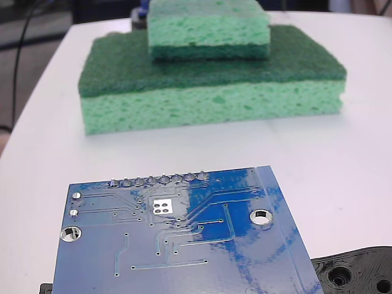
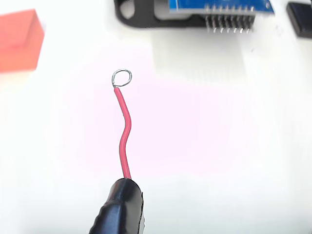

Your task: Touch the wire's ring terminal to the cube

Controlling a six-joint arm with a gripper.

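White tabletop (image 2: 234, 146) fills my wrist view, bright and washed out, with bare surface on every side of the wire.

I cannot tell from either view whether the claw's fingers are wide, narrow or closed on anything. What I see at the bottom edge of the wrist view is a black tip (image 2: 119, 207), from which the red wire (image 2: 125, 131) rises.

The wire's long axis runs up the picture, leaning slightly left, with a gentle S-bend along its length. At its top end sits the ring terminal (image 2: 122, 77), a small silver loop with its opening facing the camera. I cannot tell whether the ring touches the table or hangs above it.

The cube (image 2: 18, 41) is an orange block at the upper left corner of the wrist view, partly cut by the picture's edge. It lies well apart from the ring, up and to the left, with only bare tabletop between them.

Along the top edge of the wrist view, right of the ring, a blue circuit board (image 2: 219, 5) shows a row of pins pointing down the picture, seated on a black bracket (image 2: 141, 14). A dark object (image 2: 300, 19) sits at the top right corner.

In the fixed view the circuit board (image 1: 184, 245) fills the foreground. Behind it two green sponges (image 1: 208, 92) are stacked, the smaller on top of the larger, blocking the view beyond. Neither wire nor cube appears there.
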